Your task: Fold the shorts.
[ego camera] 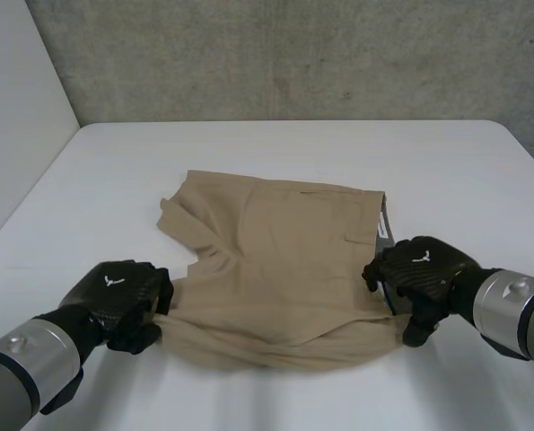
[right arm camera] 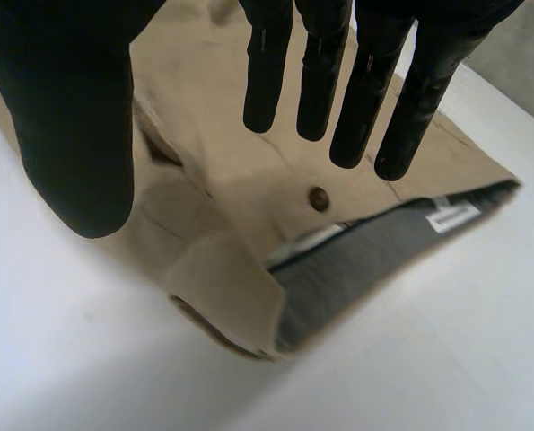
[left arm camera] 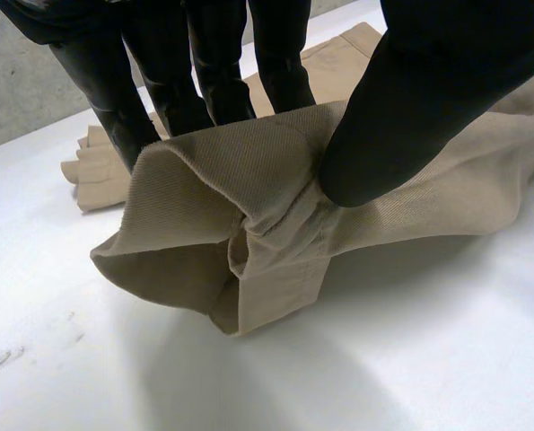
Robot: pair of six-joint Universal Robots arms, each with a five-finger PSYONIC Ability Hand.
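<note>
So your shorts (ego camera: 275,260) are lying mostly flat in the middle of the table (ego camera: 275,148), tan, with the waist toward the robot's right side and the legs toward its left. Your left hand (ego camera: 118,292) is at the near left corner and it's got a real grip: in the left wrist view the thumb (left arm camera: 401,108) is pressing a bunched fold of the leg hem (left arm camera: 267,287) against the fingers (left arm camera: 204,81), and that corner is up off the table. The near edge between the two hands looks rolled and puckered rather than flat. Your right hand (ego camera: 424,269) is over at the near end of the waist. In the right wrist view its fingers (right arm camera: 320,81) are straight and spread, with the thumb well apart from them, and I can't see any cloth caught between, so I'd call it loose and not gripping. I can't tell whether it touches the cloth. The only thing under your right hand is the waist itself. It's gaping a bit under that hand, and inside you can see the grey lining (right arm camera: 356,269) with a small white label (right arm camera: 452,215) on it. A brown button (right arm camera: 319,198) sits just beside the opening, below the fingertips.
</note>
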